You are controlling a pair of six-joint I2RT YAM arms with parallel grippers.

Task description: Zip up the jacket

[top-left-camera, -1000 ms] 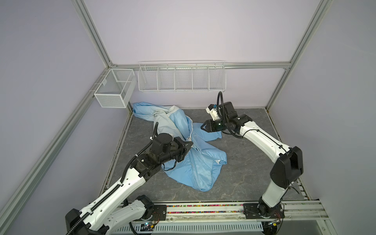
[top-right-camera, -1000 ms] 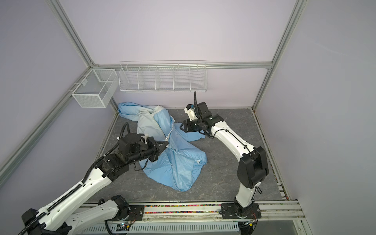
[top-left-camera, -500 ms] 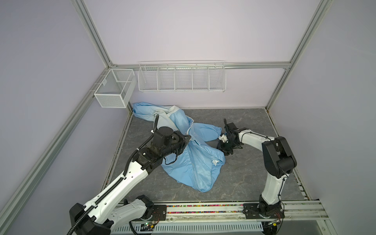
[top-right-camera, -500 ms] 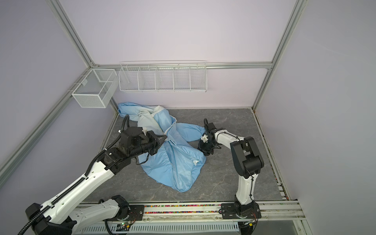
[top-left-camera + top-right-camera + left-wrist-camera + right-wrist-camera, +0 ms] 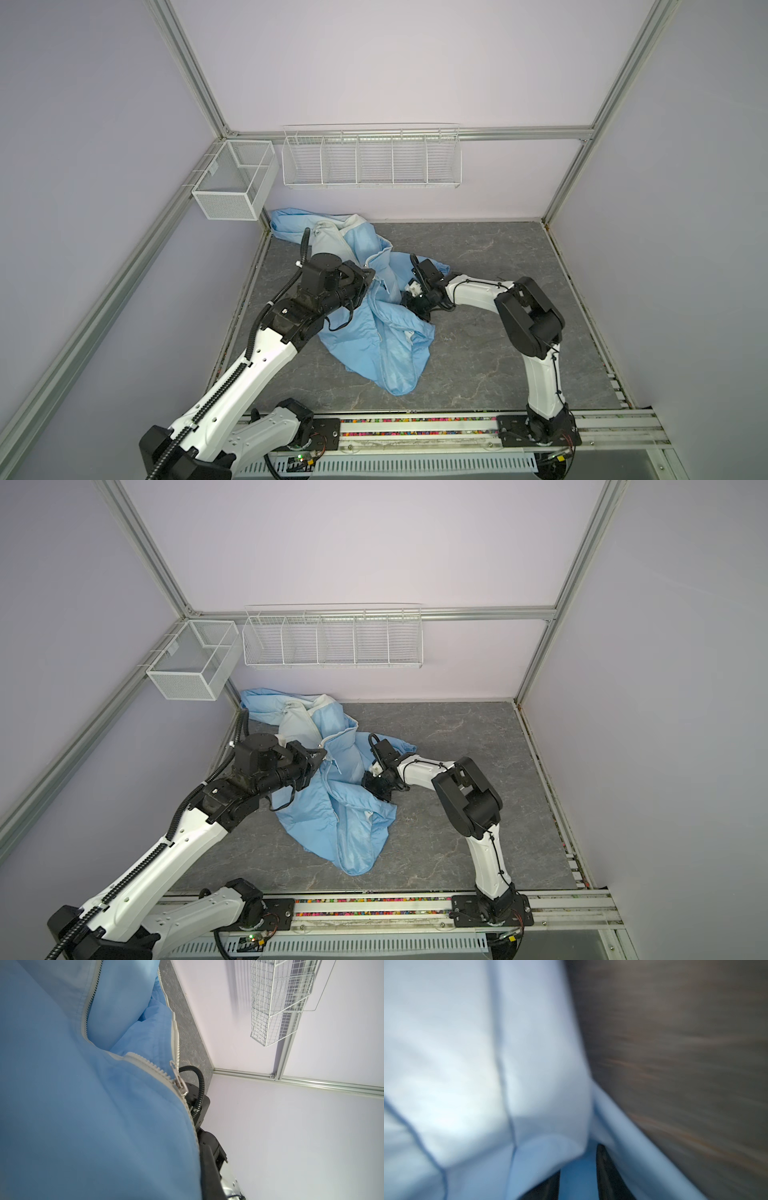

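Note:
The light-blue jacket point(image 5: 374, 345) point(image 5: 332, 816) lies crumpled on the grey floor, from the back left corner toward the middle. Its cream zipper point(image 5: 175, 1043) is open above the slider point(image 5: 180, 1084). My left gripper point(image 5: 368, 277) point(image 5: 320, 759) is at the jacket's front edge, shut on the fabric. The jacket point(image 5: 83, 1105) drapes over it, so only one dark finger point(image 5: 211, 1167) shows. My right gripper point(image 5: 409, 305) point(image 5: 374, 789) is low on the jacket's right side. In the blurred right wrist view its fingers point(image 5: 608, 1178) stand apart, with blue fabric point(image 5: 577, 1180) seen between them.
A white mesh basket point(image 5: 232, 187) hangs on the left wall. A wire rack point(image 5: 372, 158) hangs on the back wall. The arms' base rail point(image 5: 415, 428) runs along the front. Bare grey floor point(image 5: 498, 257) shows to the right of the jacket.
My right arm has swung from the back down onto the jacket's right side, and its jaws have narrowed. My left gripper has shifted back and up with the fabric.

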